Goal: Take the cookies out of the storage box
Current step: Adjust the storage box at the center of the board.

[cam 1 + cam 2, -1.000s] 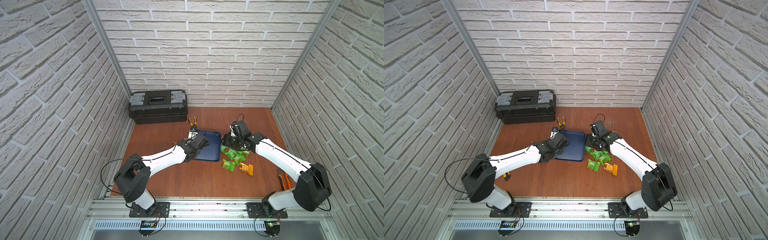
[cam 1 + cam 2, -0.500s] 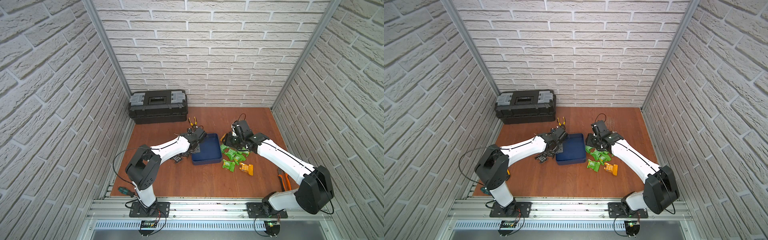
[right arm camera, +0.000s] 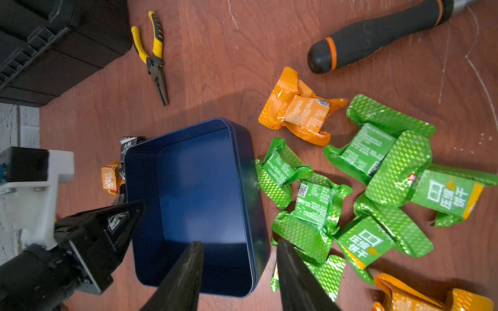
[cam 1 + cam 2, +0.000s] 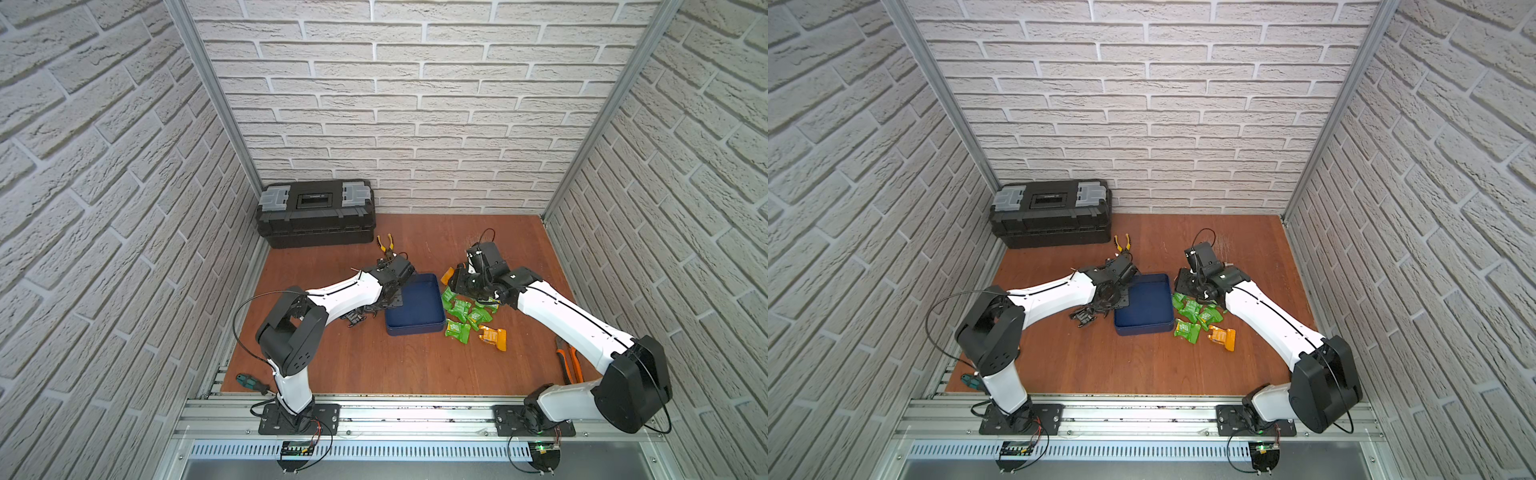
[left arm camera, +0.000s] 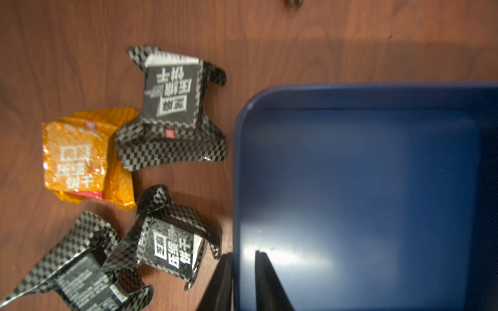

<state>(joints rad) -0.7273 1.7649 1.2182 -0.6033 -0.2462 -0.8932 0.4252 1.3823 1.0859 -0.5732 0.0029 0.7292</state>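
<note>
The navy storage box (image 4: 415, 307) (image 4: 1144, 303) sits flat with nothing inside. Green and orange cookies (image 4: 461, 309) (image 4: 1192, 309) lie just right of it, black ones (image 4: 355, 320) (image 4: 1084, 316) just left. In the left wrist view, my left gripper (image 5: 244, 254) straddles the box wall (image 5: 237, 161), slightly open, with a gap on the inner side. Black cookies (image 5: 172, 107) and an orange one (image 5: 78, 156) lie beside it. My right gripper (image 3: 239, 242) stands open across the opposite wall of the box (image 3: 199, 194), one finger over green cookies (image 3: 377, 150).
A black toolbox (image 4: 316, 212) stands at the back left, with yellow pliers (image 4: 386, 243) (image 3: 153, 56) in front of it. A black screwdriver handle (image 3: 372, 35) lies behind the cookies. Orange pliers (image 4: 567, 363) lie front right, and a green screwdriver (image 4: 251, 382) front left.
The left arm shifted but stayed at the left wall of the box. Black cookies now lie on the floor left of it. The left jaws have parted slightly. The right arm barely moved.
</note>
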